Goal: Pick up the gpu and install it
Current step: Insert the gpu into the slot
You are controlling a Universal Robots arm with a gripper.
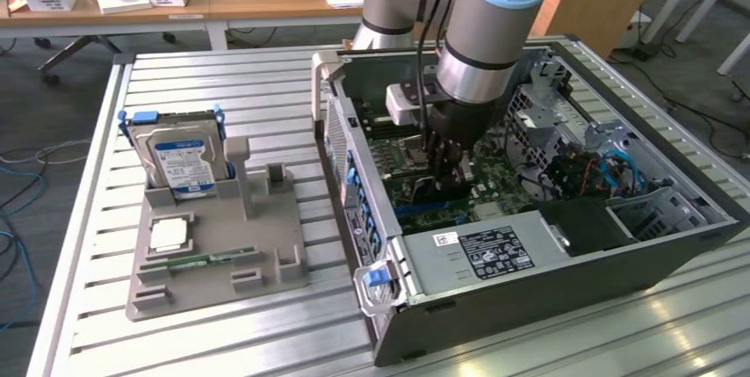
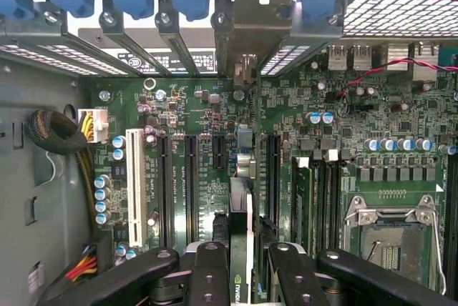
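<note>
Inside the case (image 1: 656,245) | hand (image 2: 242,267) clamped on gpu (image 2: 241,206) | thin card edge-on, silver bracket (image 2: 247,16) at slot

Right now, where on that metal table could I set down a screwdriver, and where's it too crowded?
Bare slats lie behind the grey parts tray, between the hard drive and the table's far edge, and at the near corner in front of the computer case. Inside the case it is crowded: the arm's gripper holds the gpu upright over the motherboard slots.
</note>
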